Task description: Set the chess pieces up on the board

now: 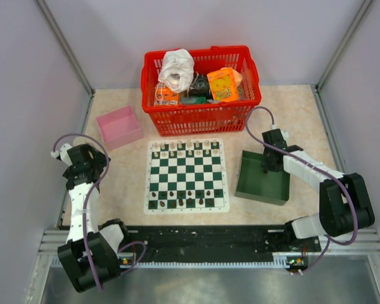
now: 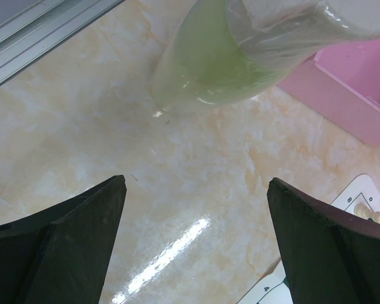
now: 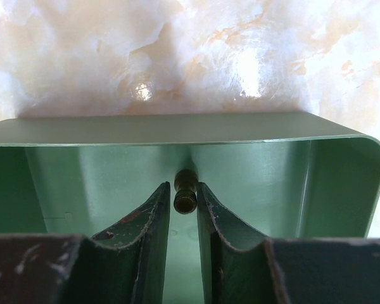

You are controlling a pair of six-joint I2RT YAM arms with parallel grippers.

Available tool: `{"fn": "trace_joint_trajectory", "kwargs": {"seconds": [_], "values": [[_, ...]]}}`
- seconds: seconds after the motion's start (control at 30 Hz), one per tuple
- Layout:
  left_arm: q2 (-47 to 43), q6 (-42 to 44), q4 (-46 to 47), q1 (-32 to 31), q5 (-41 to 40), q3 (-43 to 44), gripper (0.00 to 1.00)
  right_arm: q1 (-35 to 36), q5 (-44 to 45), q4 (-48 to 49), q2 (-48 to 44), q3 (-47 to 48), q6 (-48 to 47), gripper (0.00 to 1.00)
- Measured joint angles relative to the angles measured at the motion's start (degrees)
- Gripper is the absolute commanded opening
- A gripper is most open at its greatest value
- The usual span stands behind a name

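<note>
The board lies in the middle of the table, with cream men on its far rows and several dark chess pieces on its near rows. To its right stands a green tray. My right gripper reaches down into it. In the right wrist view one dark chess piece lies on the tray floor between my right gripper's fingertips; the jaws stand narrow, a thin gap showing at the left finger. My left gripper hangs wide open over bare table left of the board.
A red basket of packets stands behind the board. A pink box sits at the back left, close to my left gripper; it also shows in the left wrist view, with the board's corner below it.
</note>
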Motion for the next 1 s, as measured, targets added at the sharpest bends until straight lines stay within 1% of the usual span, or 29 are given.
{"fn": "trace_joint_trajectory", "kwargs": {"seconds": [0.17,0.23,0.33,0.47,0.6,0.7,0.8,0.9,1.0], "values": [[0.00,0.00,0.00,0.00,0.00,0.00,0.99,0.00,-0.22,-0.24,0.00,0.00,0.00,0.16],[0.00,0.00,0.00,0.00,0.00,0.00,0.99,0.00,-0.35,-0.37,-0.02,0.00,0.00,0.11],[0.00,0.00,0.00,0.00,0.00,0.00,0.99,0.00,-0.74,-0.68,-0.20,0.00,-0.02,0.08],[0.00,-0.02,0.00,0.00,0.00,0.00,0.99,0.00,-1.44,-2.54,-2.08,0.02,-0.04,0.07],[0.00,-0.04,0.04,0.00,0.20,0.00,0.99,1.03,-2.19,-5.62,-7.04,0.68,-0.02,0.06],[0.00,-0.02,0.07,0.00,0.37,-0.02,0.99,3.67,-2.29,-7.72,-11.32,2.36,0.00,0.06],[-0.04,-0.02,0.11,0.00,0.48,-0.11,0.99,8.07,-2.45,-9.70,-15.41,4.39,0.11,0.06],[-0.20,-0.04,0.17,0.00,0.70,-0.48,0.99,13.33,-2.99,-10.75,-18.47,5.11,1.01,0.06],[-0.52,-0.07,0.17,0.00,1.11,-0.66,0.99,20.72,-3.04,-11.26,-20.20,5.11,3.26,0.05]]}}
